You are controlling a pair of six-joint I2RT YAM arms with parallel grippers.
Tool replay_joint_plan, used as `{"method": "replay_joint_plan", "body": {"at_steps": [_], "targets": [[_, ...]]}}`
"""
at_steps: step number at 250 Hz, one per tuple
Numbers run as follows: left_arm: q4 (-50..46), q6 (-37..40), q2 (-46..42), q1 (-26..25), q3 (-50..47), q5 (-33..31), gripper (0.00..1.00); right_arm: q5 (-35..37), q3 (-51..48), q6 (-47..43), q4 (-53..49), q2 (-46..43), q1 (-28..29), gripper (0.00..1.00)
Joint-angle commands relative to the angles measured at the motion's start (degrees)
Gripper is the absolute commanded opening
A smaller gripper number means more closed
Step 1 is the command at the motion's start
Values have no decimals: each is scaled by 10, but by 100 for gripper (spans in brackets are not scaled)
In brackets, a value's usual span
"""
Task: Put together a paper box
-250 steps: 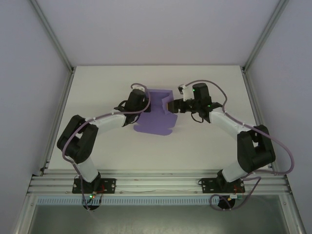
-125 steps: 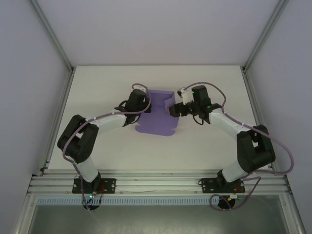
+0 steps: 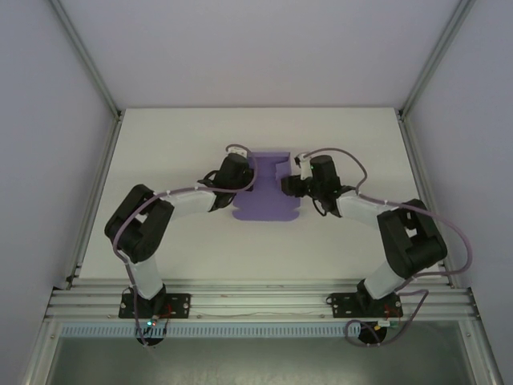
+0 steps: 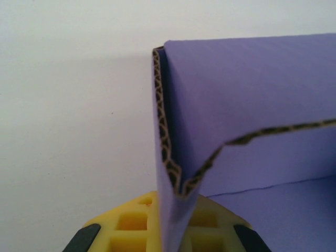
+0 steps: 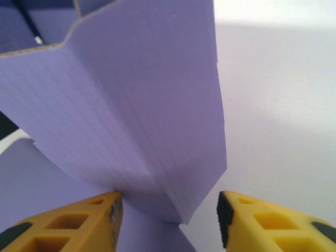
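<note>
Left claw point(image 4: 172, 212) is pinched shut on the box point(image 4: 252, 94). Its yellow fingers point(image 4: 131, 226) clamp a doubled-over corner where two upright walls meet. Right claw point(image 5: 169, 207) stands partly wide, straddling a raised flap of the box point(image 5: 131, 105): one finger touches the card, the other sits just clear of it. That flap blocks most of what I get from the right wrist.

From above, the box point(image 3: 268, 200) lies mid-table point(image 3: 160, 152) between the two claws, its far wall up. Both wrists overlap its side edges, so I cannot read the folds there. White table surrounds it, with the metal rail point(image 3: 256, 303) along the near edge.
</note>
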Motion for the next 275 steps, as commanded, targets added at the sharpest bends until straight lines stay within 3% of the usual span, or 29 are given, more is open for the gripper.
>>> {"method": "replay_joint_plan", "body": {"at_steps": [1, 57, 81, 138, 175, 216, 275], "targets": [[4, 23, 8, -21, 14, 17, 0, 94, 20, 30, 76, 13, 5, 47], [-3, 27, 25, -30, 29, 23, 0, 108, 36, 36, 90, 48, 15, 37], [-14, 28, 36, -31, 38, 25, 0, 78, 39, 14, 86, 54, 16, 46], [-44, 46, 48, -31, 40, 8, 0, 72, 37, -53, 23, 33, 6, 49], [-68, 62, 56, -31, 45, -3, 0, -31, 46, -89, -22, 29, -18, 59], [-75, 63, 58, -31, 47, 0, 0, -39, 47, -85, -32, 30, -32, 64], [-87, 61, 84, -31, 57, -7, 0, -133, 46, -94, -7, 45, -39, 68]]}}
